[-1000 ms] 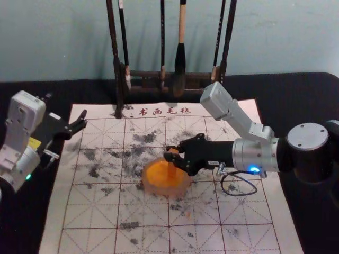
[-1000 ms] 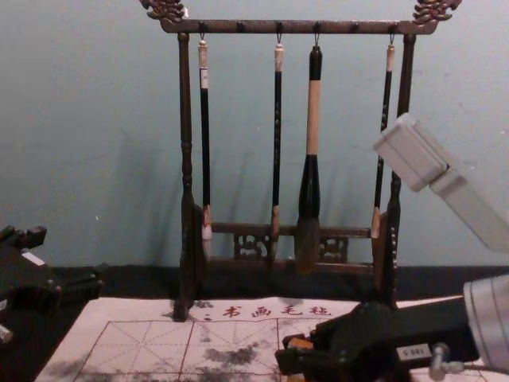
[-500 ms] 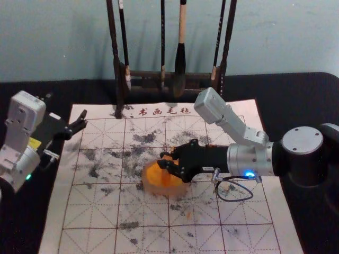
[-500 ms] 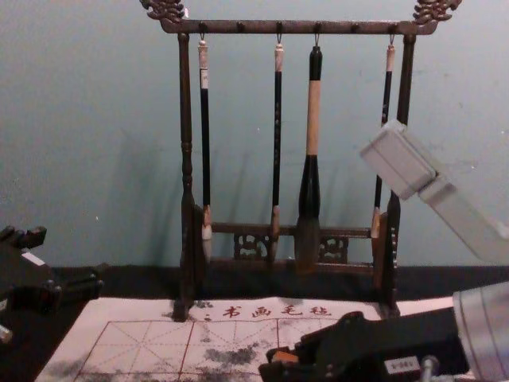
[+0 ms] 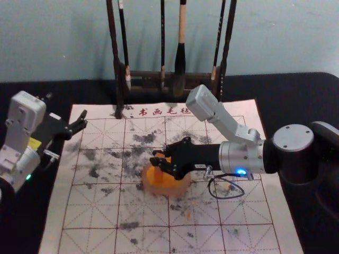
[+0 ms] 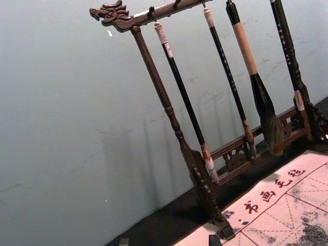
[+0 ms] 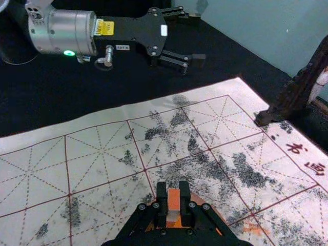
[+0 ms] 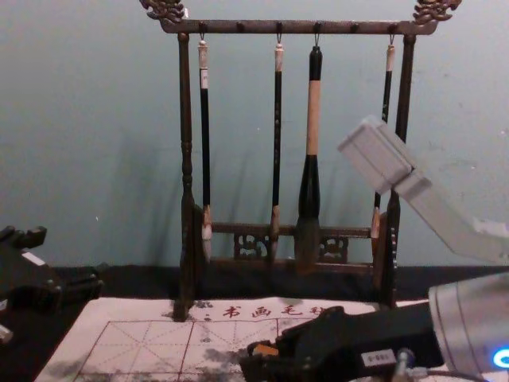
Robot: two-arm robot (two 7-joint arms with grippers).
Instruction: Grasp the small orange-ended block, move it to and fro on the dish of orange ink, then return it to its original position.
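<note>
My right gripper point(image 5: 155, 157) is over the dish of orange ink point(image 5: 167, 189) in the head view, shut on the orange block point(image 5: 159, 173). The block stands upright, its lower end in the dish's left part. In the right wrist view the right gripper point(image 7: 173, 191) pinches the block point(image 7: 173, 199) between both fingers; the dish is mostly hidden behind them. The block's orange top point(image 8: 265, 349) pokes out in the chest view. My left gripper point(image 5: 82, 119) is parked open at the mat's far left corner; the left wrist view has the left gripper point(image 6: 169, 241) at its edge.
A white calligraphy mat point(image 5: 95, 211) with a red grid and dark ink smudges lies under the dish. Behind it a dark wooden stand point(image 8: 188, 159) holds several hanging brushes, the thick one point(image 8: 312, 119) right of the middle. A cable loops beneath the right wrist.
The right arm has moved left with the block, which went from the dish's right part to its left part. The dish and the left gripper have stayed where they were.
</note>
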